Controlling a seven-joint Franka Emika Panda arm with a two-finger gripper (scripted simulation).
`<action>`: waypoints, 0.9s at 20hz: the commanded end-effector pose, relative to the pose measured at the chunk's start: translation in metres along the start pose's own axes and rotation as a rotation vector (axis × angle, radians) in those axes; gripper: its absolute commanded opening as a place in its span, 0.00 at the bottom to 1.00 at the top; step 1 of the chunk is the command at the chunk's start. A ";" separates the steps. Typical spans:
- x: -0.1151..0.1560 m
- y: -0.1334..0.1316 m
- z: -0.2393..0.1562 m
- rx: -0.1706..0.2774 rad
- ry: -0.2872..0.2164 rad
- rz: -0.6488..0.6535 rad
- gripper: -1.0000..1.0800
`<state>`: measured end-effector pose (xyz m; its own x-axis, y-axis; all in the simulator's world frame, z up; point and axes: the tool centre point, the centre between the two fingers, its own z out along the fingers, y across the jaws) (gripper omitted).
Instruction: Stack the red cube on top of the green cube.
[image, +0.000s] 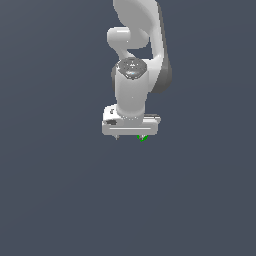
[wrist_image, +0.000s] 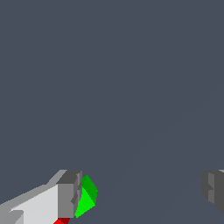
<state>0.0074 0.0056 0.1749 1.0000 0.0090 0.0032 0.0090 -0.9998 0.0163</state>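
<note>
Green: one green cube (wrist_image: 86, 197), and only one. In my wrist view it sits just beside the inner face of one of my fingers (wrist_image: 68, 194); whether it touches the pad I cannot tell. In the exterior view only a sliver of it (image: 142, 138) peeks out under the edge of my hand.

Red: one red cube (wrist_image: 61, 221), seen only as a small corner at the frame edge in the wrist view, tucked against the same finger, close to the green one. In the exterior view my hand hides it altogether.

My claw (image: 130, 137): spread wide. The two fingers stand far apart in the wrist view, the other finger (wrist_image: 213, 189) off at the opposite side, with the green cube between them. I am pinching nothing.

Floor (image: 60, 200): flat slate-grey, bare as far as I can see.

Count: one arm, one claw with two fingers, one green cube, one red cube.

Done: I judge nothing secured. The red cube does not sit between my fingers, and I cannot tell whether it rests on the green cube, beside it, or on the floor.

Left: as I judge it, centre my open fingers over the red cube, close on it, lift, carry it above the green cube, set it down squarely, let go.

Risk: the cubes are so close that a finger could nudge the green one.
</note>
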 end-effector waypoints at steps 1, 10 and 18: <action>0.000 0.000 0.000 0.000 0.000 0.000 0.96; -0.013 -0.005 0.007 0.001 -0.001 0.037 0.96; -0.046 -0.020 0.024 0.004 -0.002 0.136 0.96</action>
<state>-0.0311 0.0208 0.1543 0.9945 -0.1047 0.0034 -0.1047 -0.9944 0.0130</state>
